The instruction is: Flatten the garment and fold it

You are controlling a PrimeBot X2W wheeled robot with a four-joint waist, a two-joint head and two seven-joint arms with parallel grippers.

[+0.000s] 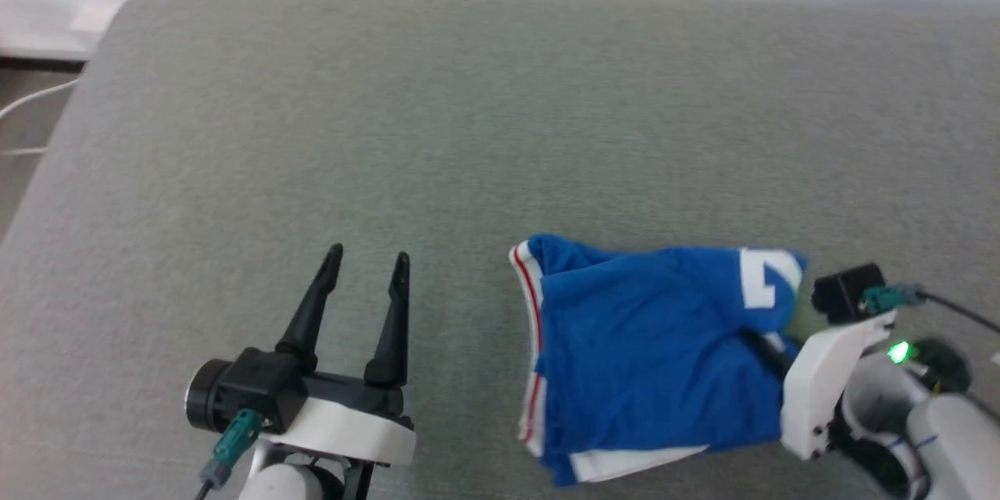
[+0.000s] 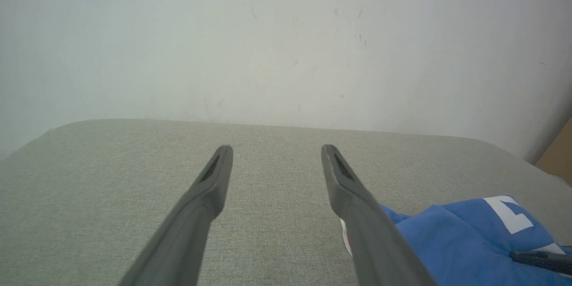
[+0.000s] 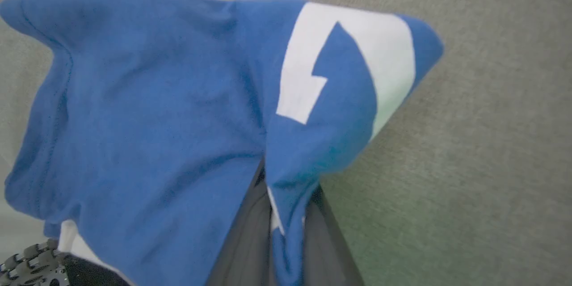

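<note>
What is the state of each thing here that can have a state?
blue jersey T-shirt: folded into a rough packet on the grey surface, pinched at its right end.
left claw: open, holding nothing.
right claw: shut on a fold of the T-shirt, beside the white number.

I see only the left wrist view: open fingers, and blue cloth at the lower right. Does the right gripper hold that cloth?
Observer: Yes. The right wrist view shows the right gripper shut on a fold of the garment.
Operator: Does the garment lie flat?
Observer: No. In the head view it is folded into a rough packet, pinched at its right end, its red-striped white edge toward the left gripper.
Operator: Does the left gripper touch it?
Observer: No, bare grey surface lies between them.
</note>
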